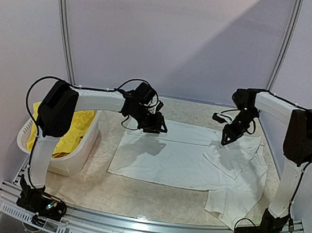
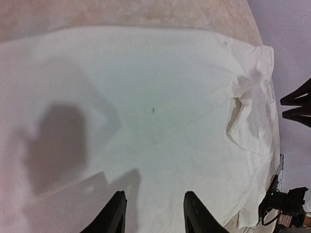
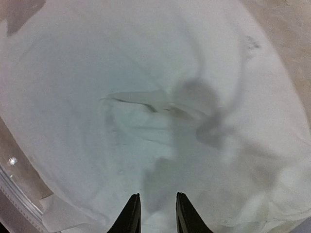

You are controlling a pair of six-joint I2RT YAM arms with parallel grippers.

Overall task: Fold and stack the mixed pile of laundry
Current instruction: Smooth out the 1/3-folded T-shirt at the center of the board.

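Note:
A white T-shirt (image 1: 179,160) lies spread on the table, its left part flat, its right part folded over and rumpled near the right edge. My left gripper (image 1: 156,124) hovers open above the shirt's far left edge; in the left wrist view (image 2: 153,213) its jaws stand apart over flat white cloth (image 2: 146,107). My right gripper (image 1: 226,138) hovers above the shirt's far right fold; in the right wrist view (image 3: 155,216) its jaws stand apart and empty over wrinkled white cloth (image 3: 146,121). Yellow shorts (image 1: 76,129) lie in the basket. The navy and pink pieces are not visible.
A white slotted plastic basket (image 1: 85,150) stands at the table's left side. The table (image 1: 134,191) has a beige speckled top and a metal rail along the near edge. Pale walls close in behind and at the sides.

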